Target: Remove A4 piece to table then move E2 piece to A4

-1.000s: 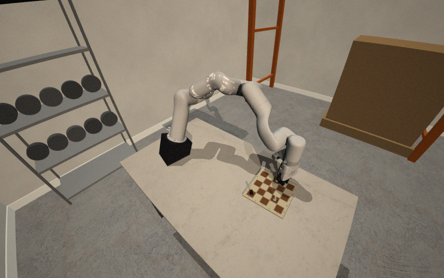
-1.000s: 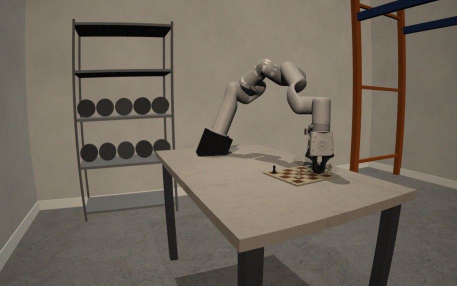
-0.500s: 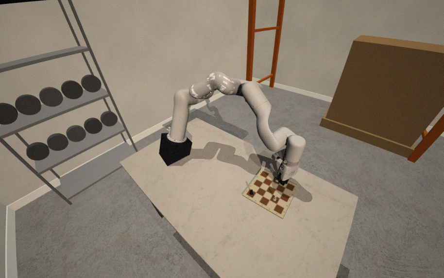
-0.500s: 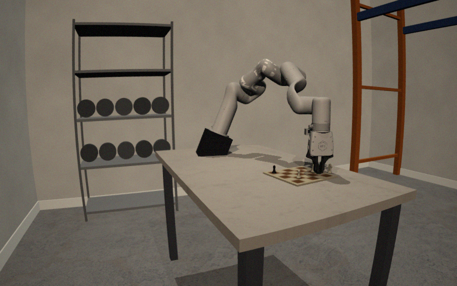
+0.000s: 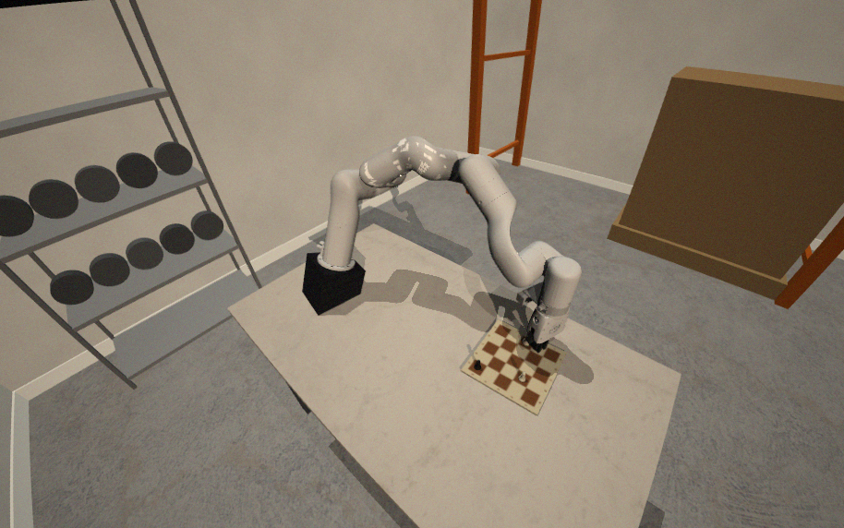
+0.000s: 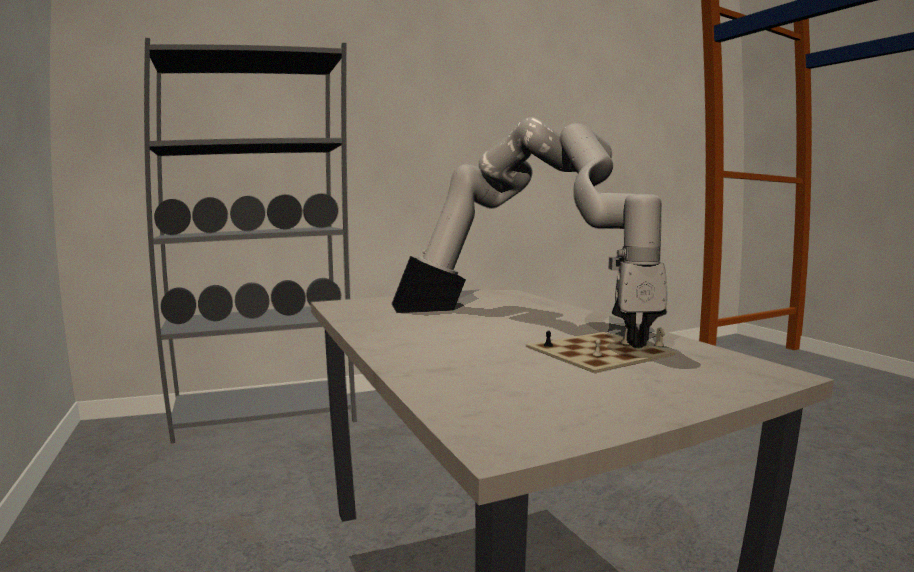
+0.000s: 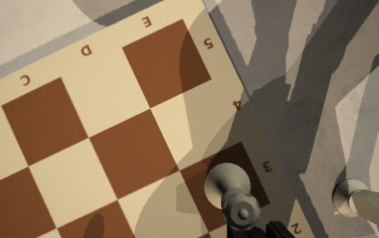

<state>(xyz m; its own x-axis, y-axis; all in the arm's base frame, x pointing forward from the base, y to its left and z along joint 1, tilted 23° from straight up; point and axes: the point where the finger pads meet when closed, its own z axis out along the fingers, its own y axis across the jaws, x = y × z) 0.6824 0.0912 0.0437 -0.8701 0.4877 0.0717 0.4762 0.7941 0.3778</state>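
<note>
Gripper (image 5: 538, 346) (image 6: 638, 342) (image 7: 258, 234) jaws look closed on the dark, rounded chess piece (image 7: 249, 233) at E2, apparently the second transfer's grasp, so next comes a straight lift, then carrying to A4.

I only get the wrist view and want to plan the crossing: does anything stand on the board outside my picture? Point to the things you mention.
Observer: Yes. In the top and exterior views a black piece (image 5: 476, 365) (image 6: 548, 339) stands upright on a dark corner square of the board (image 5: 498, 388) (image 6: 560, 358) (image 7: 46, 66).
Operator: Just that one?
Observer: No, a white piece (image 5: 523, 377) (image 6: 597, 349) also stands upright there, toward the exterior camera from the hand (image 5: 538, 347) (image 6: 638, 342) (image 7: 266, 234).
Operator: And how low am I?
Observer: The exterior view shows the fingertips down near the board's surface, close together. Whether they have gripped a piece, I can't tell.
</note>
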